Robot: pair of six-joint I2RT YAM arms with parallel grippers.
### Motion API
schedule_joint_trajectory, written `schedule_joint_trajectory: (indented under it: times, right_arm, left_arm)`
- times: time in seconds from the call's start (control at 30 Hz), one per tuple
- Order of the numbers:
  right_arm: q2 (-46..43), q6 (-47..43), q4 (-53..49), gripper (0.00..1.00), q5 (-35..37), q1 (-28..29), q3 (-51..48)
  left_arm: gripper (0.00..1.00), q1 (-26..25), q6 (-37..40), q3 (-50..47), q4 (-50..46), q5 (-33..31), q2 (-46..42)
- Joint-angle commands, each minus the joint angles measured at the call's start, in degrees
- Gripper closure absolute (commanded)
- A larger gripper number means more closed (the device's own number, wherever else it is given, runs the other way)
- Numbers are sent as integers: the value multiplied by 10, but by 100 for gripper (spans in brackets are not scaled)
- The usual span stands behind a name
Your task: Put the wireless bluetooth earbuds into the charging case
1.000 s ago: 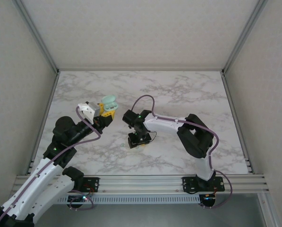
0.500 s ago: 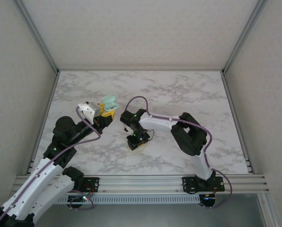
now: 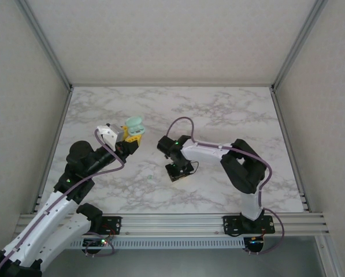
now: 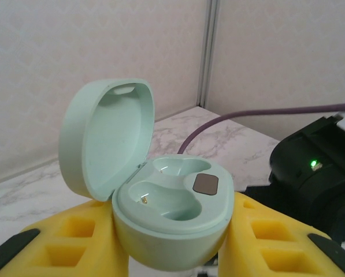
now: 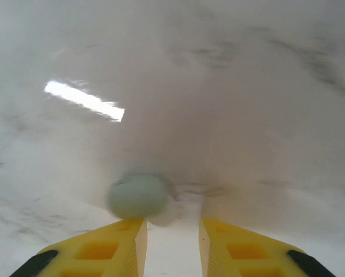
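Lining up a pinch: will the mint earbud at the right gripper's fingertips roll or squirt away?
Probably rolls: the earbud looks smooth and rounded on the glossy marble table. Likely light, being so small. It sits off one fingertip of the right gripper, not between the fingers, so closing may knock it aside.

Smooth matt mint plastic case [image 4: 167, 238]; glossy marble-patterned table [image 3: 230, 109]
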Motion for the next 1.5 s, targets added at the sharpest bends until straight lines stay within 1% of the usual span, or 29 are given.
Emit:
schedule_joint_trajectory:
  times: [0.0,0.1,0.23,0.27,0.3,0.4,0.5,0.63,0.7,0.83,1.03,1.1,1.23,1.33,1.47]
  right_arm:
    - [-50,81,41,69,17,-33,-49]
    - [-81,103,64,66,19,-51,-84]
    - [-109,44,129,61,-59,-52,-93]
    - [-106,22,137,60,-80,-53,-88]
    - [-97,7,132,60,-87,-53,-76]
    - [-54,-27,100,60,-89,-52,-31]
    - [-4,-47,45,60,-72,-45,25]
    - [36,-54,-26,58,14,-13,80]
    - [45,-47,-41,58,40,-2,85]
    - [49,-28,-49,58,54,11,74]
    - [25,1,-46,65,85,14,35]
    - [8,7,-43,66,86,11,20]
    - [-30,19,-33,66,77,6,-7]
    - [-59,28,-9,69,68,-3,-34]
    - [-64,30,-13,69,81,-18,-51]
  left_arm:
    - [74,5,-2,23,7,0,2]
    - [74,4,-3,24,8,3,5]
    - [74,4,-5,24,10,3,8]
    - [74,4,-5,24,10,2,8]
    - [74,4,-5,24,10,2,9]
    - [74,4,-6,26,8,0,8]
    - [74,4,-6,29,3,-3,6]
    - [74,4,-5,29,-5,-8,-1]
    - [74,4,-4,28,-6,-11,-3]
    - [74,4,-1,31,-6,-12,0]
    - [74,4,-1,34,1,-7,8]
    - [74,4,-2,35,1,-4,10]
    - [74,4,-5,33,5,-3,10]
    - [74,4,-8,32,8,-1,11]
    - [74,4,-10,31,11,2,14]
